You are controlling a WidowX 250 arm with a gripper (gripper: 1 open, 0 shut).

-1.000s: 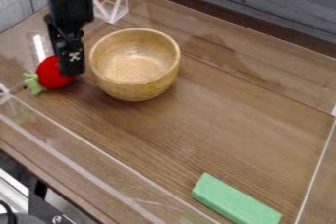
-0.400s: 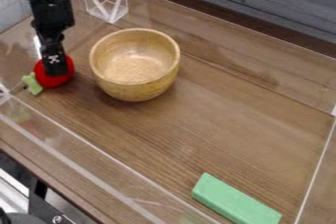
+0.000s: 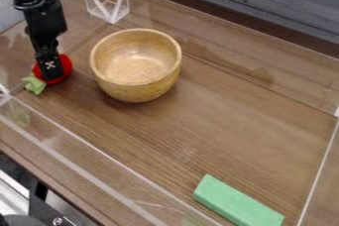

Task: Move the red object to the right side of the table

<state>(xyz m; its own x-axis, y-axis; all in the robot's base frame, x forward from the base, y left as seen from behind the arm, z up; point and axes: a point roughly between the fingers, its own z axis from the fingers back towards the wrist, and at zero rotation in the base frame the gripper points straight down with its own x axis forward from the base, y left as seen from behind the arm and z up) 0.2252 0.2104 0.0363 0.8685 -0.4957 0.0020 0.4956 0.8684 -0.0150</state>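
the red object (image 3: 48,74), a small rounded strawberry-like toy with a light green leafy cap at its lower left, lies on the table (image 3: 225,131) near the left edge, close to the low clear acrylic wall (image 3: 54,151). directly over it stands the gripper (image 3: 51,64), black, pointing straight down from a dark arm that enters at the upper left corner; its tip overlaps the top of the toy, so that only the lower and left parts of the red body show. the jaws show as a narrow column, with no visible spread, and the view does not settle whether they touch the toy. just to the right of the toy, apart from it, sits a wooden bowl (image 3: 135,63), upright, light in colour and far larger than the toy. a flat green rectangular block (image 3: 239,202) lies well apart near the front right corner of the brown wood-grain surface. a clear acrylic corner piece (image 3: 109,7) stands behind the bowl at the rear wall.
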